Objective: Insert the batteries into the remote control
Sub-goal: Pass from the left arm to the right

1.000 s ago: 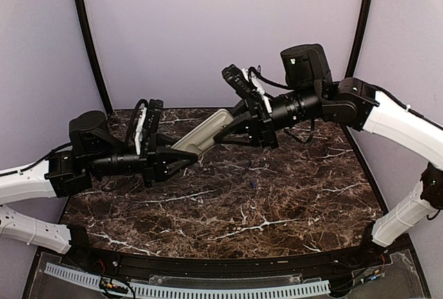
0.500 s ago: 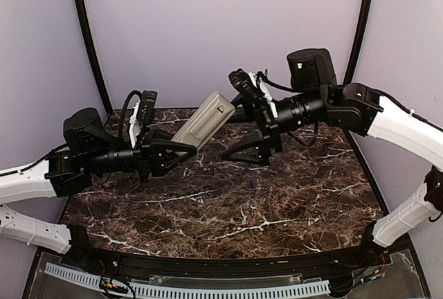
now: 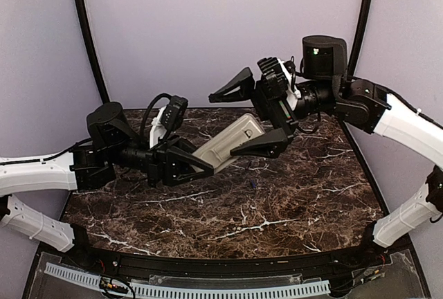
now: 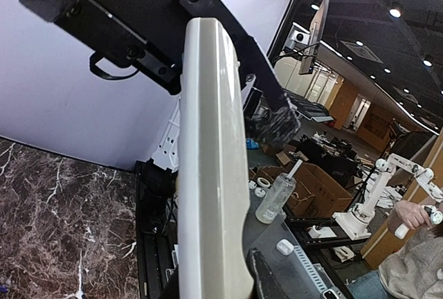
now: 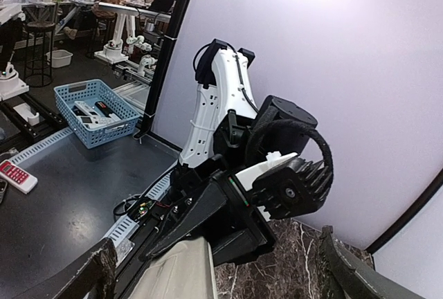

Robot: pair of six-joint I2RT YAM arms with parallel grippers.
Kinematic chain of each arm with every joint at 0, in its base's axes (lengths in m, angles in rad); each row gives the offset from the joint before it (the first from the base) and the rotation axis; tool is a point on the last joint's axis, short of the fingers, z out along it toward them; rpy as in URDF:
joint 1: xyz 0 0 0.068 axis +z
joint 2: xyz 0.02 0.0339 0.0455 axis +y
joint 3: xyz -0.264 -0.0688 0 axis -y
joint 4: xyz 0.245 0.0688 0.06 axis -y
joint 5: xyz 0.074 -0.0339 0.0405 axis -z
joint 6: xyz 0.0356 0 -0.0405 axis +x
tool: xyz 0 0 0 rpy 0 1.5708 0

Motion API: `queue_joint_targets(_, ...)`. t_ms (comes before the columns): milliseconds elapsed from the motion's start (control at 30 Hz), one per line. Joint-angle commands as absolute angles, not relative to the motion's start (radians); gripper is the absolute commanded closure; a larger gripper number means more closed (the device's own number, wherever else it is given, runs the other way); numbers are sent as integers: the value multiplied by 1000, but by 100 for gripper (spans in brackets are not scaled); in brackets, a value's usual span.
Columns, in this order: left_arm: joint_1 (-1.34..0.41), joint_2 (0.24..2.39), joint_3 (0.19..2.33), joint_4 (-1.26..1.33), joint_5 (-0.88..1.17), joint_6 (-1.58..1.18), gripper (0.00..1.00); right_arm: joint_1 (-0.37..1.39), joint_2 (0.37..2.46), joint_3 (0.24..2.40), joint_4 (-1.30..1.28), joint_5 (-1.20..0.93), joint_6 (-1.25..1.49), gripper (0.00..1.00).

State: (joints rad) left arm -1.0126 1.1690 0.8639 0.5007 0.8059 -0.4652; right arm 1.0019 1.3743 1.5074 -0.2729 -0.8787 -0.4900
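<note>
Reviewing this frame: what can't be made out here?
- Face of the remote control: top view shows only its back, left wrist view only its edge.
- Its battery bay, open or filled: too small, top view.
- The batteries: one blue speck in top view; a second too small to confirm.
- Fingers of the right end effector: cut by the right wrist view's bottom edge.
</note>
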Motion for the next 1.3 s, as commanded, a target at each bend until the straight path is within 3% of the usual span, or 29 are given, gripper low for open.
queue_joint_targets(0, -1012, 1156, 914, 579, 877, -480, 100, 1012, 1392, 1523, -308, -976, -539, 5)
queue_joint_targets(267, -1010, 1180, 918, 656, 893, -537, 100, 1027, 1358, 1458, -175, -1009, -509, 12)
queue_joint_targets(567, -1009, 1204, 938, 682, 893, -557, 100, 1049, 1359, 1460, -144, -1005, -504, 33)
queue_joint_targets(767, -1008, 1209, 944, 696, 893, -568, 100, 1053, 1361, 1469, -161, -1007, -501, 58)
queue_joint_targets(967, -1003, 1206, 949, 668, 848, -554, 99, 1055, 1359, 1475, -153, -959, -451, 72)
queue_joint_targets(1033, -1002, 1192, 948, 619, 787, -501, 80, 1055, 1351, 1464, -136, -926, -419, 73)
queue_joint_targets(1100, -1002, 1166, 950, 530, 676, -423, 46, 1055, 1341, 1446, -117, -890, -388, 74)
queue_joint_targets(1167, -1002, 1136, 952, 450, 573, -345, 32, 1055, 1331, 1431, -105, -843, -351, 74)
queue_joint_targets(1267, -1003, 1080, 955, 362, 497, -238, 24, 1053, 1324, 1417, -89, -750, -283, 76)
